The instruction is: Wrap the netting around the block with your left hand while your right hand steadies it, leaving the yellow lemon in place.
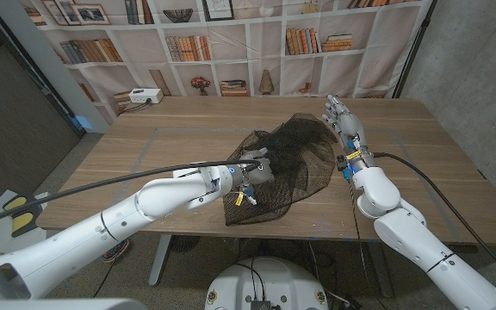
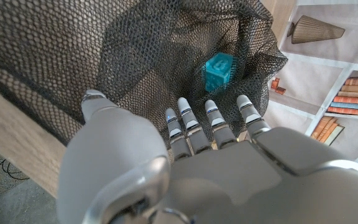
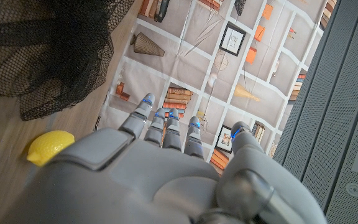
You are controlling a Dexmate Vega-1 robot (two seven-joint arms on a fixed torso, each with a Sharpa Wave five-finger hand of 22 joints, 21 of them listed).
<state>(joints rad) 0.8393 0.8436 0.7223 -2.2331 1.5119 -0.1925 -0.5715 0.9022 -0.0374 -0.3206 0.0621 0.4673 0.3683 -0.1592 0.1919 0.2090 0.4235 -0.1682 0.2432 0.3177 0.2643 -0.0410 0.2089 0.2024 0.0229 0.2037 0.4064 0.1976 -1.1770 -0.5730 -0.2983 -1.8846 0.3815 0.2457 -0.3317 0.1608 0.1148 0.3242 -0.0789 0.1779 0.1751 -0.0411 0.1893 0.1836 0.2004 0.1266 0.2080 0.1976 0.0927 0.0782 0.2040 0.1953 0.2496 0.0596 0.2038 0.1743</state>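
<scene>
Both arms are built of smooth, glossy white rounded shells joined by light grey segments. The left hand (image 1: 255,175) has a pale grey moulded back and silver-grey fingers (image 2: 185,118) banded with darker rings; small blue and yellow fittings sit at its wrist. A black cable runs along the left forearm, beside a yellow-and-black tag. The right hand (image 1: 340,114) shows the same grey shell and ringed fingers (image 3: 146,106) with blue glints near the tips. Blue connectors and a black cable mark its wrist.
</scene>
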